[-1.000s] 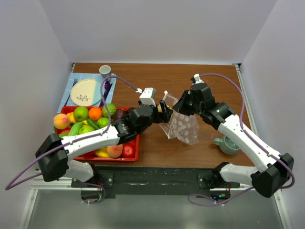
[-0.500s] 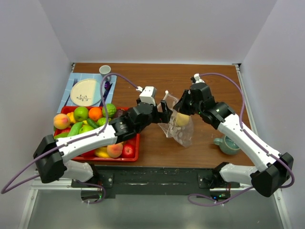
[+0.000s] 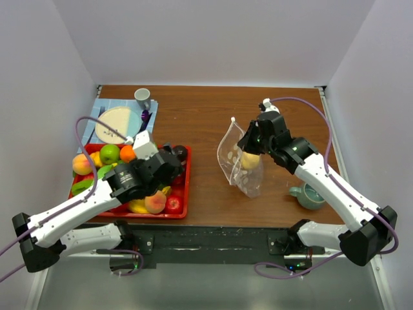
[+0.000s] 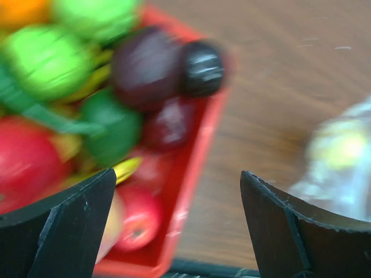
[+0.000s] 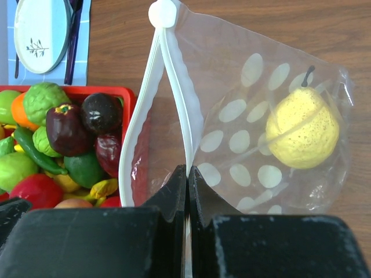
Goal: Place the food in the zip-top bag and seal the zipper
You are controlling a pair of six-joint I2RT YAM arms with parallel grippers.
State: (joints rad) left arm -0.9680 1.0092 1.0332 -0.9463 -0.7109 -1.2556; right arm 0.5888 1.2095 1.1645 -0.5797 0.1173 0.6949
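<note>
Right gripper (image 5: 186,171): fingers pressed together, clamped on the near edge of the zip-top bag (image 5: 255,92) just below its mouth. In the overhead view this gripper (image 3: 247,141) holds the bag (image 3: 240,169) up at centre-right of the table (image 3: 206,110), with the bag's bottom hanging above the wood.

Zipper (image 5: 174,87): the two white strips stand parted and meet at the slider (image 5: 162,13) at the top of the right wrist view. The mouth is open.

Contents: one yellow pear (image 5: 301,127) lies inside the bag at the right of that view. It also shows through the plastic from overhead (image 3: 248,160).

Left gripper (image 4: 177,174): fingers wide apart, nothing between them. It hangs over the right side of the red tray (image 3: 186,194) in the lower left of the overhead view (image 3: 173,157), well apart from the bag.

Remaining food (image 3: 113,161): heaped in the tray, including a peach (image 3: 82,163), a green apple (image 3: 110,154), an orange (image 3: 128,153) and a dark purple fruit (image 4: 145,66). The left wrist view is blurred.

Also on the table: a plate (image 3: 115,124) and a cup (image 3: 142,98) at upper left, and a teal mug (image 3: 310,196) at lower right.
</note>
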